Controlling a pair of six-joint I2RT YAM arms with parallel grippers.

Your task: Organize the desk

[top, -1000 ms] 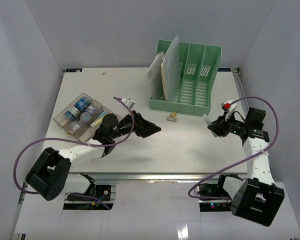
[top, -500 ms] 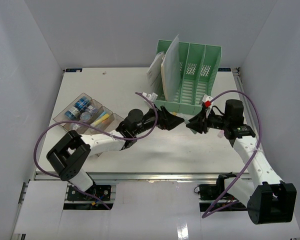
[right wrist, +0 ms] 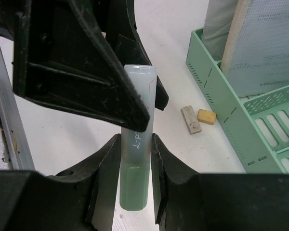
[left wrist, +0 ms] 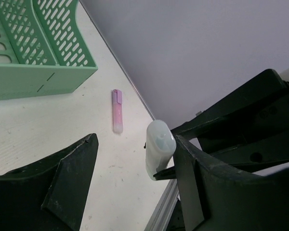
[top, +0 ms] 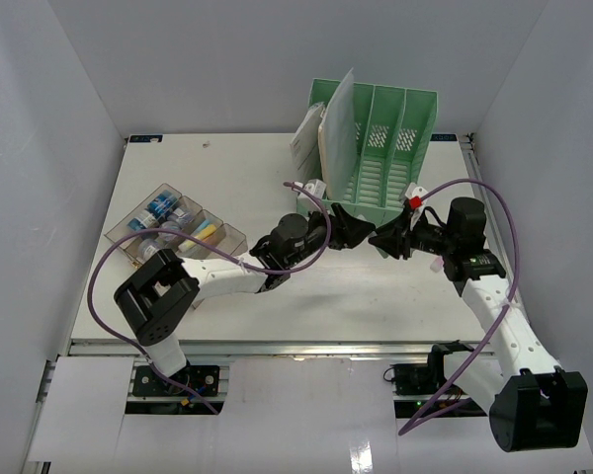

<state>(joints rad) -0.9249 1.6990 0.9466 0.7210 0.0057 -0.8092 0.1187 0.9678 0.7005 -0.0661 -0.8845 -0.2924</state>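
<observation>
Above the white desk, in front of the file rack, my two grippers meet tip to tip. My right gripper is shut on a translucent pale-green highlighter, which it holds by the lower body with the capped end pointing away. My left gripper is open, and its fingers straddle that free capped end. The highlighter lies against the right-hand finger, with a wide gap to the other. In the top view the left gripper and the right gripper almost touch.
A green four-slot file rack with papers stands just behind the grippers. A clear compartment tray with small items sits at the left. A pink highlighter lies near the desk's right edge. A grey eraser and a yellow one lie by the rack.
My left arm swung right from the clear tray to the rack front. The right arm carried the green highlighter leftward to meet it. The left jaws have narrowed around its tip.
</observation>
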